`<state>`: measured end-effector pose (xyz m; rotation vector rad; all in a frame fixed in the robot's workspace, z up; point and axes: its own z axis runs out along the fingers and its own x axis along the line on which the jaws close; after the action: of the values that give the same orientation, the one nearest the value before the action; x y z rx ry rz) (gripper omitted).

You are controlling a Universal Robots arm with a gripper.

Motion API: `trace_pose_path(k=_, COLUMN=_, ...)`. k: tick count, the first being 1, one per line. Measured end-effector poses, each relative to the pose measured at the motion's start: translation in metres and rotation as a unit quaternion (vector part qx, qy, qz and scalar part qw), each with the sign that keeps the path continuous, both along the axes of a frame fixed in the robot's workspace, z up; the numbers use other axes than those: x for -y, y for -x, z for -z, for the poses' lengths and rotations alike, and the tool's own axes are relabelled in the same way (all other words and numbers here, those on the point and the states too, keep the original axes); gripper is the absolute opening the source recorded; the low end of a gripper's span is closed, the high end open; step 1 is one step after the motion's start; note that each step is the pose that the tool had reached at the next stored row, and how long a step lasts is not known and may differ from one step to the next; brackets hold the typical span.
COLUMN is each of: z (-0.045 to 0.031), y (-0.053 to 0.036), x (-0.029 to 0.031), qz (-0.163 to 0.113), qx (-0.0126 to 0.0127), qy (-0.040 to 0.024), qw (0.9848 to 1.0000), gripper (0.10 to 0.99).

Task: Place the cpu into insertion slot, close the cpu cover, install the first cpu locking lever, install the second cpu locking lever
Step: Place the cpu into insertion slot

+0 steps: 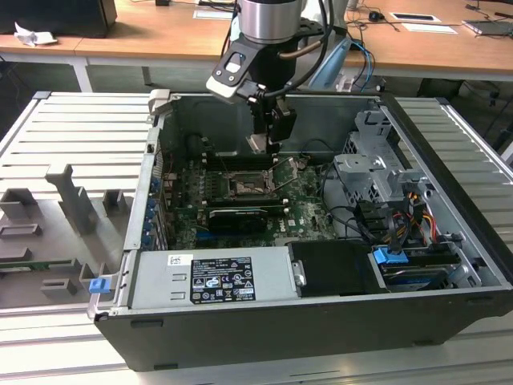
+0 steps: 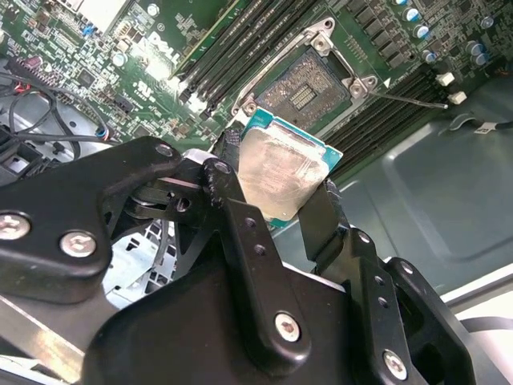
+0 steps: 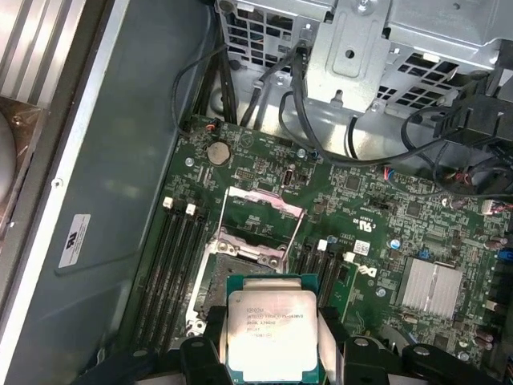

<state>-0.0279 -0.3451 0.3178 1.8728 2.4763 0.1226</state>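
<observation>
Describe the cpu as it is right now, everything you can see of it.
The cpu is a flat square chip with a dull silver metal lid on a teal-green board, and faint print on its face. The tool is shut on it and pinches two opposite edges. It hangs in the air, clear of the open socket and not yet seated. Nothing else touches it.
</observation>
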Motion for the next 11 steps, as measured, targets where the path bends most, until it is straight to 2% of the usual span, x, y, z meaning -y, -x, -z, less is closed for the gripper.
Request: trace_pose_path(k=11, z=0.0052, y=0.0, x=0.0, qz=0.001, qx=-0.0001, qy=0.0, qw=1.0, gripper=0.537)
